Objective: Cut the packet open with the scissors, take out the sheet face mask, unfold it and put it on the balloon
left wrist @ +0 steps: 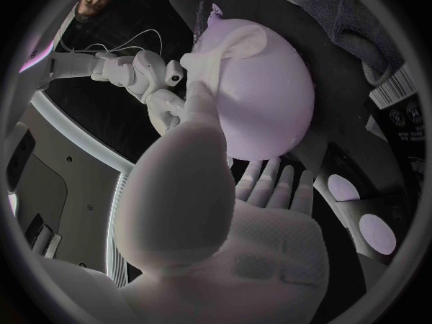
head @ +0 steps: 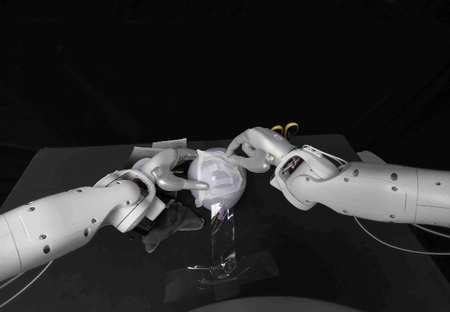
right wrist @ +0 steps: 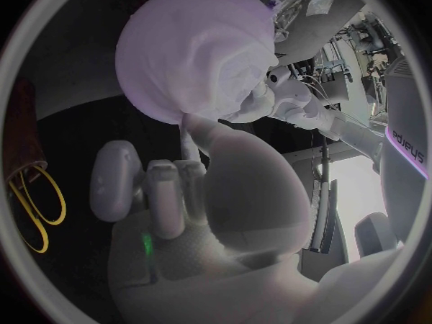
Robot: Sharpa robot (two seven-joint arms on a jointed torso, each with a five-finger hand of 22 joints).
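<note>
A pale lilac balloon [head: 225, 192] sits mid-table, its knot held by a strip of clear tape, with the white sheet mask [head: 214, 170] draped over its top. My left hand [head: 167, 170] reaches in from the balloon's left. One finger lies on the mask's lifted corner [left wrist: 202, 57] and the other fingers [left wrist: 270, 183] spread beside the balloon [left wrist: 270, 93]. My right hand [head: 251, 147] comes over the far right side and holds the mask's crumpled edge [right wrist: 236, 72] against the balloon [right wrist: 171, 50] with its fingertips. The yellow-handled scissors [head: 286, 129] lie behind the right hand.
A dark cloth [head: 174, 224] lies by my left forearm. The clear tape strip is stuck [head: 225, 268] to the table toward the front. A pale flat piece [head: 169, 143] lies at the back left. The scissors' yellow loops [right wrist: 32, 209] sit close beside my right hand [right wrist: 207, 194].
</note>
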